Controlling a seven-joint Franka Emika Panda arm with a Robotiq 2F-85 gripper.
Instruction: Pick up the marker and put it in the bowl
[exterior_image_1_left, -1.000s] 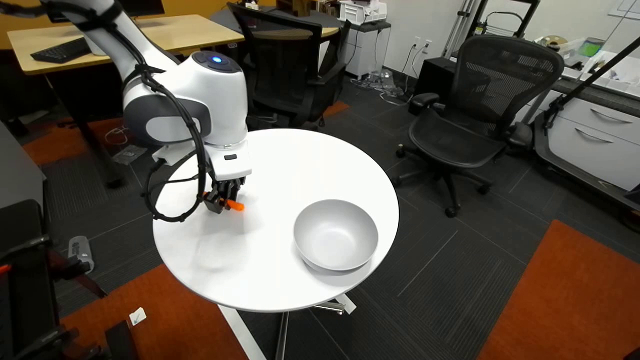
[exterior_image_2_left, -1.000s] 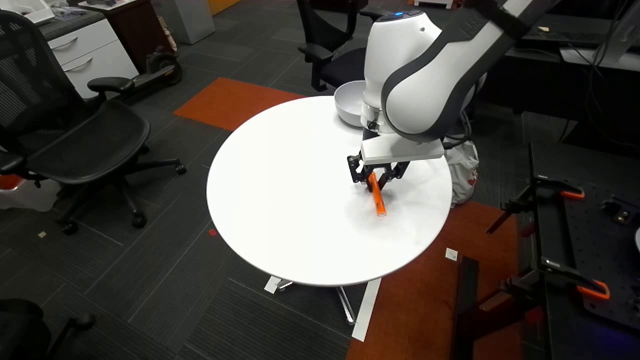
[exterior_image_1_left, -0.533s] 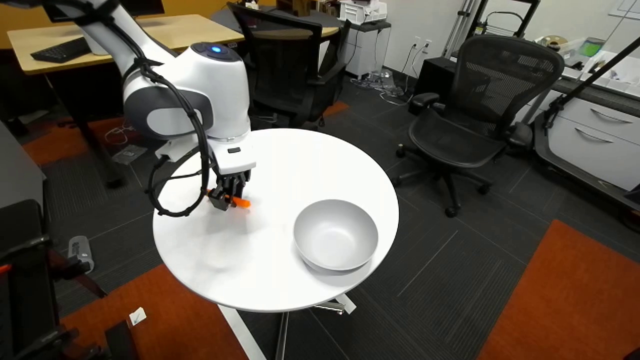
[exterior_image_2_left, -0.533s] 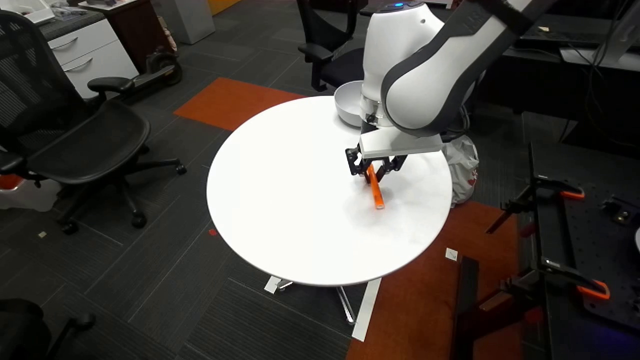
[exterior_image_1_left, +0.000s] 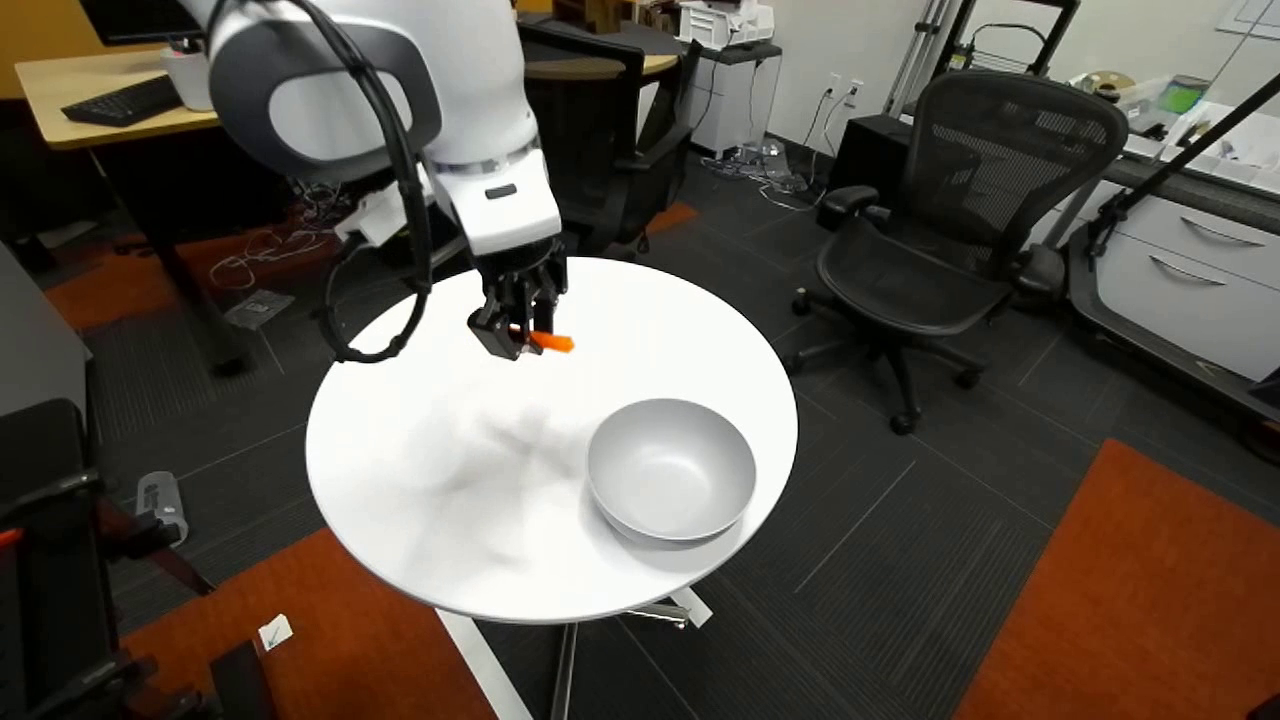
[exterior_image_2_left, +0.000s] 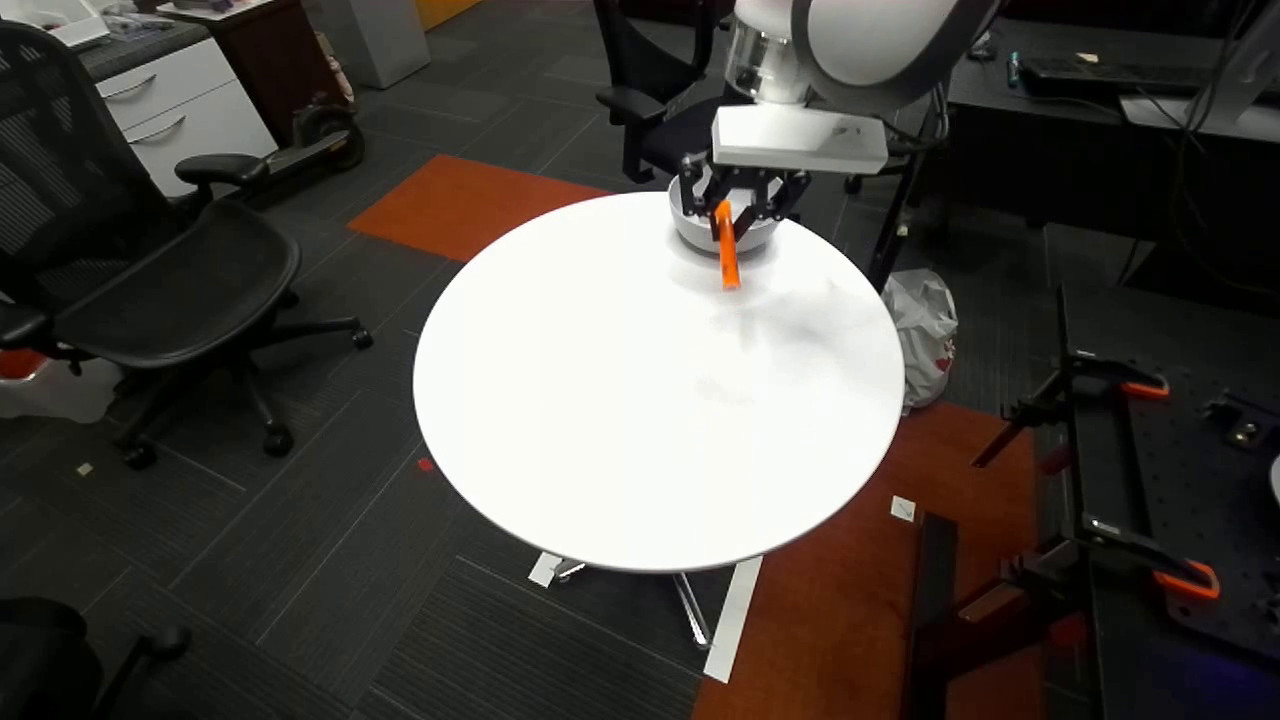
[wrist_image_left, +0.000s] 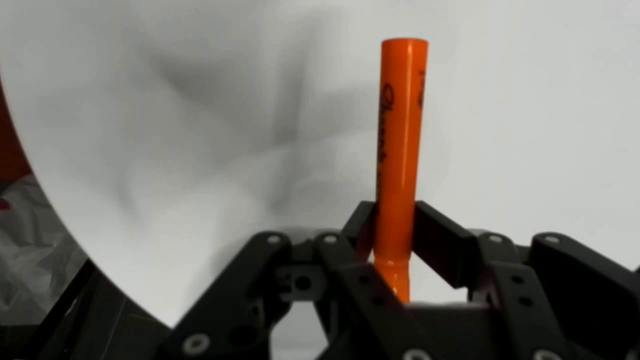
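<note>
Table (exterior_image_2_left: 580, 400) beneath marker (wrist_image_left: 399, 150) (between fingers (wrist_image_left: 445, 245)).

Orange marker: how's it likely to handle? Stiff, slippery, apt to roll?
The marker is probably stiff: it juts straight from the gripper. Its shiny surface could be slippery. Being round-bodied, it would likely roll if set on the table.

Dark script runs down the orange marker (wrist_image_left: 400, 150) in the wrist view, looking like "Sharpie" but blurred, more lettering at its edge unreadable! A white card (exterior_image_1_left: 275, 632) bears an arrow-like mark; red print on the plastic bag (exterior_image_2_left: 918, 320) can't be made out.
</note>
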